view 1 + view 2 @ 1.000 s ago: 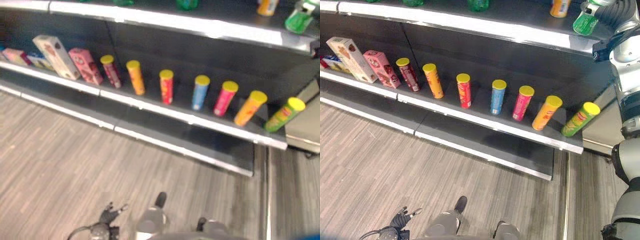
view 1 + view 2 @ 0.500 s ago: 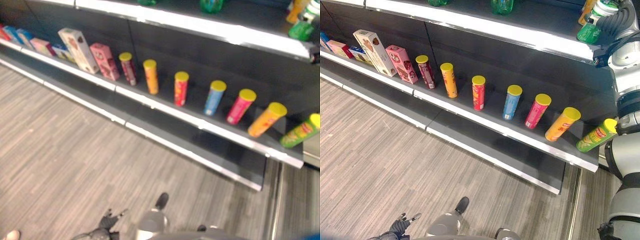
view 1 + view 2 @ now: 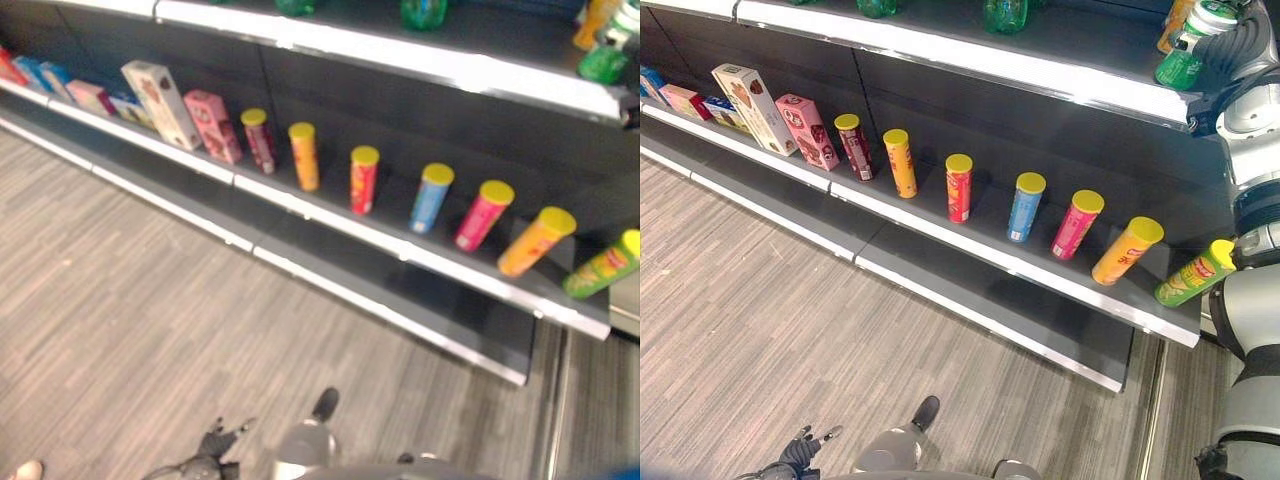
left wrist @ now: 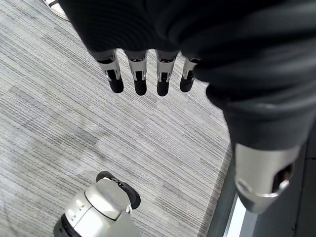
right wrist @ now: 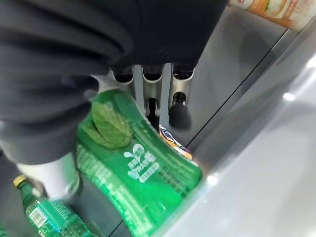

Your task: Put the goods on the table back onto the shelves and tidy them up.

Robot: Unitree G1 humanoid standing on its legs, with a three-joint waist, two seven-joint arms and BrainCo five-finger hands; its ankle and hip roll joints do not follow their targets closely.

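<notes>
Right hand [image 3: 1232, 42] grips the green bottle [image 5: 136, 170] at the top shelf [image 3: 970, 55]; set it upright before you release; left hand [image 4: 148, 74] hangs slack.

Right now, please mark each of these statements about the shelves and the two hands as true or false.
1. The right hand holds a green bottle at the upper shelf. True.
2. The left hand holds a yellow-lidded can. False: its fingers hang straight over the floor, holding nothing.
3. Seven cans with yellow lids stand along the lower shelf. True.
4. The green can stands at the row's left end. False: it is at the right end.
5. The pink box lies on the floor. False: it stands on the lower shelf.
</notes>
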